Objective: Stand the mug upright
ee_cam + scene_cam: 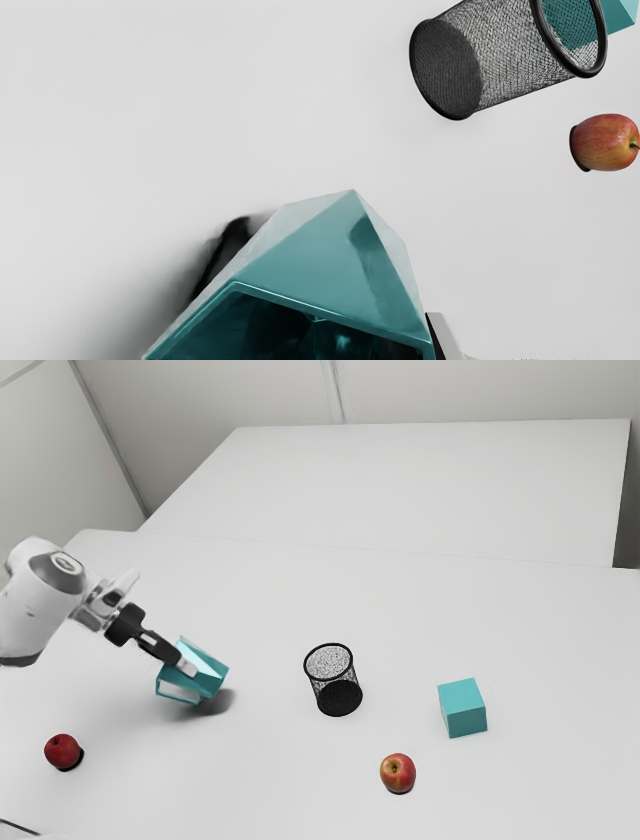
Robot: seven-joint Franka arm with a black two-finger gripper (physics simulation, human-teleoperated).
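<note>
The black gripper (186, 663) reaches down from the exterior view's left, its fingertips at the teal faceted mug (207, 673). The mug leans at a slant, with a dark shadow under its lower side. In the wrist view the gripper (320, 345) is shut on the mug (310, 260): one finger lies against its side near the rim, while the mug's body hides the other. Part of the mug's dark hollow inside faces the hand.
A black mesh cup (335, 680) stands beyond the mug, towards the exterior view's right. Farther that way are a teal block (462, 708) and a red-yellow apple (398, 771). A dark red fruit (62, 751) lies near the arm's side of the white table (270, 780).
</note>
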